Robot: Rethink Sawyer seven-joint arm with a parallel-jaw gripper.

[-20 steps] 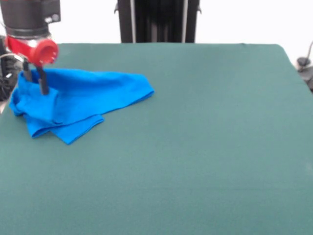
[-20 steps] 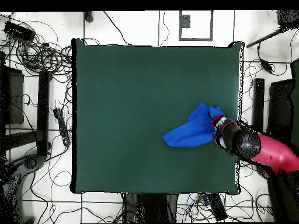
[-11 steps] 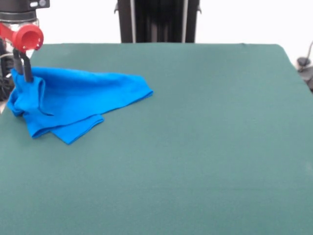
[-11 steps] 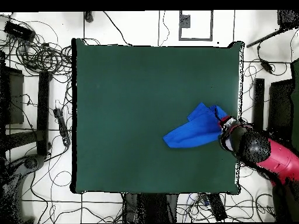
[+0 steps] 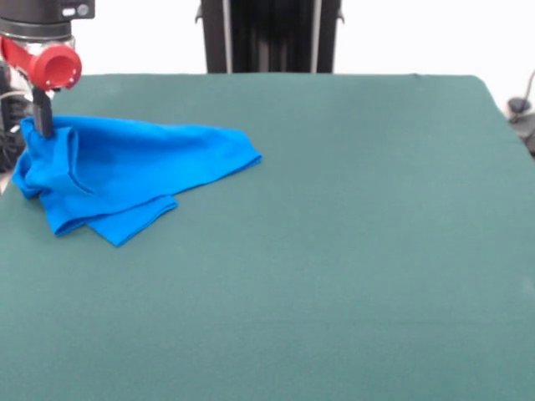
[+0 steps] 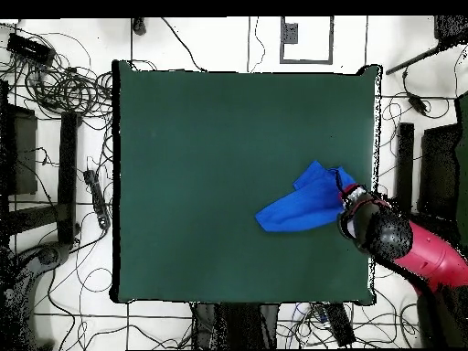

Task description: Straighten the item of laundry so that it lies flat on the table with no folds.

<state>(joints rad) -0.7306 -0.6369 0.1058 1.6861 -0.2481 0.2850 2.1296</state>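
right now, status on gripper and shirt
Gripper at shirt's edge, grip unclear. Shirt bunched and folded near table edge, not flat. Nothing in the way.

Shirt (image 5: 125,175), blue: one. Table (image 5: 351,251), green: one. Arm with gripper (image 5: 42,129): one.

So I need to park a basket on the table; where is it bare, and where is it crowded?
Most of the table is bare green felt: in the front view, everything right of the crumpled blue shirt and the whole near strip. The far-left corner is crowded, with the shirt bunched there and the claw at its edge.
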